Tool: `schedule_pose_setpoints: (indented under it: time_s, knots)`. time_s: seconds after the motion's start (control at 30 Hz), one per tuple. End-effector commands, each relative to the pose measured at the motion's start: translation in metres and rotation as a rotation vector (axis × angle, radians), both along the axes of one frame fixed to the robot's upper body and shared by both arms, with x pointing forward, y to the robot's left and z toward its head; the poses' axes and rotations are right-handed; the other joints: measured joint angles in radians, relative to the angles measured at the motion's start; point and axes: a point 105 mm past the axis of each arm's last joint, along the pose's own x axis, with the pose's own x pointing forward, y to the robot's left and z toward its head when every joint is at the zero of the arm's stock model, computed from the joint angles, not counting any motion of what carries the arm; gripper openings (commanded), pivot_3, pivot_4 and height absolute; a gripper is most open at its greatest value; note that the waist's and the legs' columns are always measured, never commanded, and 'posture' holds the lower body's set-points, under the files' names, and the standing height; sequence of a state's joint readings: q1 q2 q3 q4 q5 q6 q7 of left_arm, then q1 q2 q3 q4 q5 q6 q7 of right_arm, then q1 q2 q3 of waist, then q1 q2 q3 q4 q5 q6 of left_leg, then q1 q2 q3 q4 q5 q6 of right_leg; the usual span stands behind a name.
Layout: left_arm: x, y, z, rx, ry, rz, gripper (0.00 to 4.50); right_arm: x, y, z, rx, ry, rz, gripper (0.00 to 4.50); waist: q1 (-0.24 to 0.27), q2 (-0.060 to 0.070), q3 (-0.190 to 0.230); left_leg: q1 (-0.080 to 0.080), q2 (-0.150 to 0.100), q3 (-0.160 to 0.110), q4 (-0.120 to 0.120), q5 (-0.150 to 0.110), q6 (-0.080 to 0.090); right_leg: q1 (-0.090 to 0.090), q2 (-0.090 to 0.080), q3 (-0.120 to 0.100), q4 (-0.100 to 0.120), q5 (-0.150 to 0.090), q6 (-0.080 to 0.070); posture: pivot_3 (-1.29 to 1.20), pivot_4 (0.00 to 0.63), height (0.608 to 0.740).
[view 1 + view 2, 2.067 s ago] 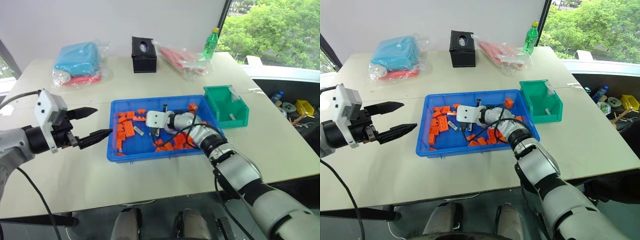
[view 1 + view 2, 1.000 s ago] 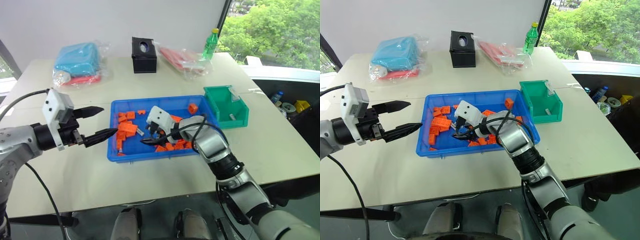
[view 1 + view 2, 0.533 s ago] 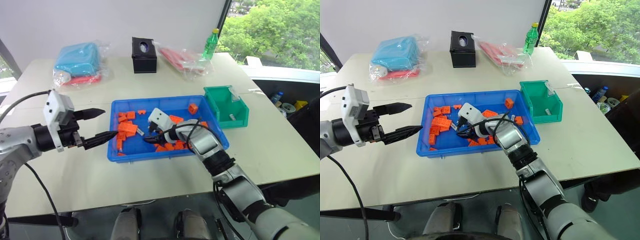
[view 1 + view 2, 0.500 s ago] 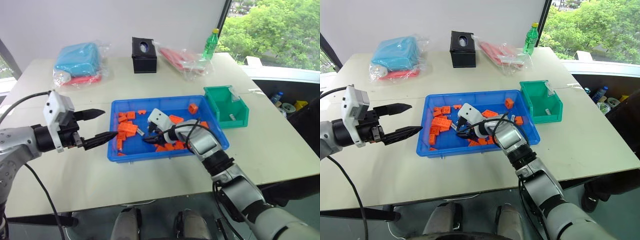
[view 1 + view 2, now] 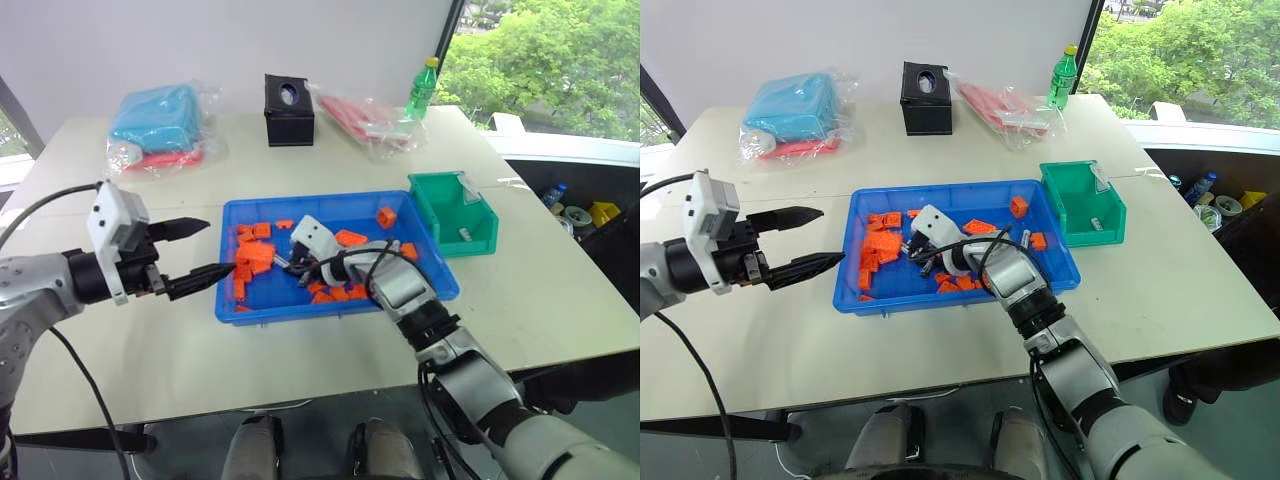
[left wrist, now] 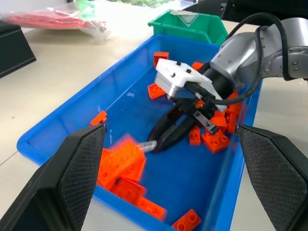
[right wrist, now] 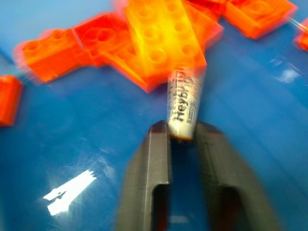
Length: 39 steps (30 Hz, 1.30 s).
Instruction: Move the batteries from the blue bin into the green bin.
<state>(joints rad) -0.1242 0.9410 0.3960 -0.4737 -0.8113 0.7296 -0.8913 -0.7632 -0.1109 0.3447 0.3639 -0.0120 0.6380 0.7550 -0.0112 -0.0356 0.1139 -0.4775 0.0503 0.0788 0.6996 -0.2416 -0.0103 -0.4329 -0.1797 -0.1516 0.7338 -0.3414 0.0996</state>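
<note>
Battery point(image 7: 183, 103) pinched by its near end in the right gripper point(image 7: 182, 132)

Judged rigid, smooth, slippery; a mid-body hold is advised. Left gripper point(image 5: 200, 250) is held spread.

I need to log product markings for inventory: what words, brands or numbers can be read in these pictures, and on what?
"Heybrig...": printed along the battery pinched at its end by the right gripper; the last letters are blurred.
Green bottle label: too small to read.
Green bin label holder: nothing legible.
</note>
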Motion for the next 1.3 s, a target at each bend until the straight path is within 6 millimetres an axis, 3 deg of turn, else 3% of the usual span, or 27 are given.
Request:
schedule_pose_setpoints:
  time_s: [0.03, 0.13, 0.27, 0.43, 0.5, 0.67, 0.77, 1.0, 1.27, 1.3]
  knots:
    - [0.001, -0.001, 0.006, 0.020, -0.037, -0.016, 4.50, -0.002, -0.001, 0.016, 0.056, -0.030, 0.003, 0.01, 0.000, 0.000, 0.000, 0.000, 0.000, 0.000, 0.000, 0.000, 0.000, 0.000, 0.000, 0.000, 0.000, 0.000, 0.000, 0.00, 0.150, 0.630]
    - [0.004, -0.003, 0.005, 0.021, -0.035, -0.032, 4.50, -0.001, -0.015, 0.027, 0.082, -0.043, -0.041, 0.01, 0.002, 0.000, 0.000, 0.000, 0.000, 0.000, 0.000, 0.000, 0.000, 0.000, 0.000, 0.000, 0.000, 0.000, 0.000, 0.00, 0.150, 0.630]
    - [0.004, -0.011, 0.005, -0.003, -0.021, -0.080, 4.50, 0.004, -0.053, 0.057, 0.119, -0.098, -0.162, 0.01, 0.006, 0.000, 0.000, -0.001, 0.000, 0.000, 0.000, 0.000, 0.000, 0.000, 0.000, 0.000, -0.001, 0.000, 0.000, 0.00, 0.150, 0.630]
    - [-0.002, -0.034, -0.006, -0.020, 0.015, -0.199, 4.50, 0.010, -0.132, 0.108, 0.183, -0.184, -0.427, 0.01, 0.017, 0.001, 0.000, 0.000, 0.000, 0.000, 0.000, 0.000, 0.000, 0.001, -0.001, 0.000, -0.002, 0.000, 0.000, 0.00, 0.150, 0.630]
    - [-0.004, -0.042, -0.009, -0.027, 0.019, -0.232, 4.50, 0.009, -0.163, 0.118, 0.173, -0.207, -0.527, 0.01, 0.023, 0.001, 0.000, 0.001, 0.000, 0.000, 0.000, 0.000, 0.000, 0.003, -0.001, 0.000, -0.003, 0.000, 0.000, 0.00, 0.150, 0.630]
    - [-0.001, -0.052, -0.009, -0.052, 0.010, -0.270, 4.50, 0.003, -0.225, 0.122, 0.116, -0.212, -0.710, 0.01, 0.024, 0.003, 0.000, 0.001, 0.000, 0.001, 0.000, 0.000, 0.001, 0.006, 0.001, -0.002, -0.009, 0.000, -0.001, 0.00, 0.150, 0.630]
    - [0.003, -0.057, -0.006, -0.064, -0.004, -0.289, 4.50, 0.000, -0.260, 0.112, 0.071, -0.185, -0.803, 0.01, 0.024, 0.006, -0.001, 0.001, 0.001, 0.001, 0.000, 0.000, 0.001, 0.008, 0.005, -0.002, -0.014, 0.001, -0.002, 0.00, 0.150, 0.630]
    - [0.004, -0.064, -0.004, -0.064, -0.017, -0.314, 4.50, 0.007, -0.287, 0.095, 0.053, -0.155, -0.883, 0.01, 0.018, 0.008, -0.002, 0.001, 0.003, 0.001, 0.000, 0.000, 0.002, 0.008, 0.009, -0.001, -0.015, 0.003, -0.001, 0.00, 0.150, 0.630]
    - [0.004, -0.065, -0.002, -0.072, -0.026, -0.303, 4.50, 0.020, -0.285, 0.109, 0.098, -0.198, -0.833, 3.99, 0.022, 0.010, -0.002, 0.001, 0.003, 0.001, 0.000, 0.000, 0.002, 0.008, 0.009, -0.001, -0.015, 0.003, -0.001, 0.00, 0.150, 0.630]
    - [0.004, -0.065, -0.002, -0.072, -0.027, -0.300, 4.50, 0.019, -0.283, 0.113, 0.095, -0.208, -0.804, 3.99, 0.023, 0.010, -0.002, 0.001, 0.003, 0.001, 0.000, 0.000, 0.002, 0.008, 0.009, -0.001, -0.015, 0.003, -0.001, 0.00, 0.150, 0.630]
